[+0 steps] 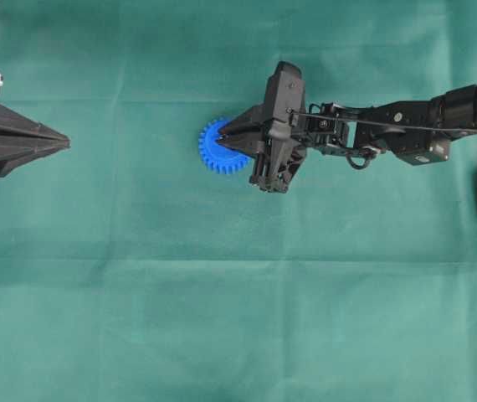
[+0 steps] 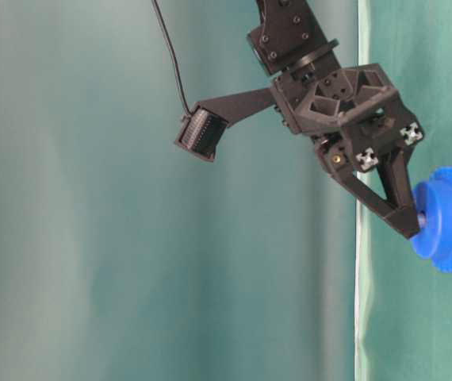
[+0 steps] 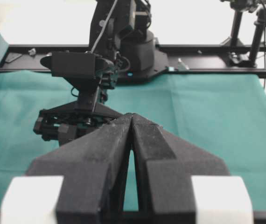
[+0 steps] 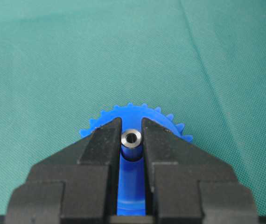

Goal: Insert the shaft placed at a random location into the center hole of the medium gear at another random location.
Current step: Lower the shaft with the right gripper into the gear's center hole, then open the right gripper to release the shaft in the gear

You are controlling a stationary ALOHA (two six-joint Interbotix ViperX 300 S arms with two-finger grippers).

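Green cloth covers the tabletop (image 1: 138, 318). A short silver-grey metal pin (image 4: 132, 139) is clamped between the right jaws, directly over the bright blue toothed plastic gear (image 1: 215, 152); the left jaws are clenched empty. Slight tilt could jam the pin at the hub's hole.

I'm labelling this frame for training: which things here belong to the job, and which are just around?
Job:
- shaft, held in the right gripper
- medium gear, directly under it
- center hole, hidden

Not in use:
- left gripper, shut, idle
- green cloth
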